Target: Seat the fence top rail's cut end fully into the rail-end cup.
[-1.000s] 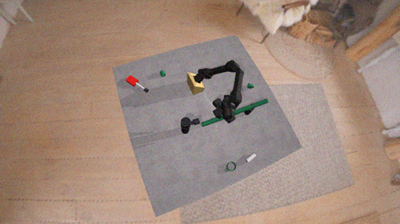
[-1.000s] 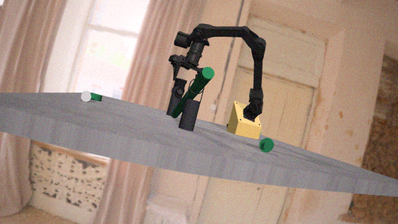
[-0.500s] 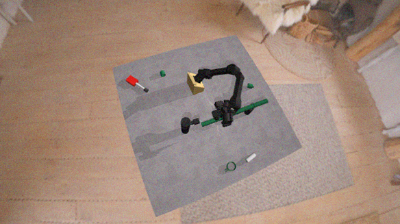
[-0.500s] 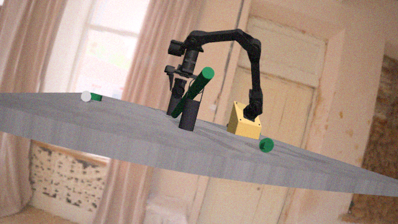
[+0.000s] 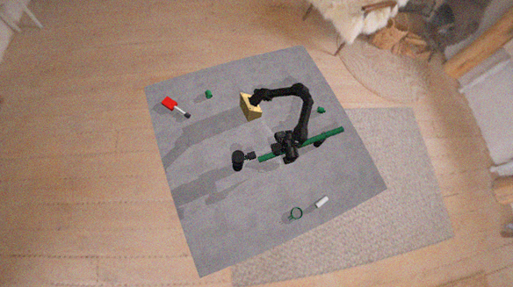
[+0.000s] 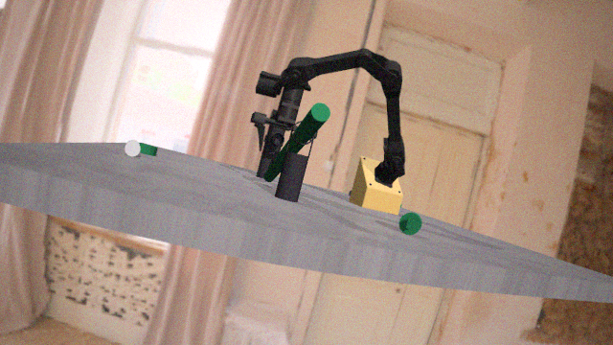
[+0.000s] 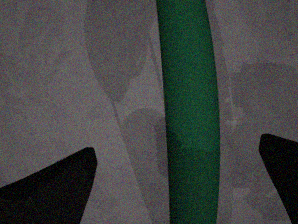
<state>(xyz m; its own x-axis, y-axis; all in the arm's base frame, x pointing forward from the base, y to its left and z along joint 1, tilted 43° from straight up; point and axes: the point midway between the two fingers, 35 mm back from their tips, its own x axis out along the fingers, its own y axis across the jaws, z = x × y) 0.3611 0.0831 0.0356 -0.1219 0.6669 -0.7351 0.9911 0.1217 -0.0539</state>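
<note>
grey table (image 5: pixel 216 247) (image 6: pixel 192 216) | red-and-white tool (image 5: pixel 169 103) | yellow block (image 5: pixel 252 113) (image 6: pixel 375 198) | green ring (image 5: pixel 291 216)
</note>
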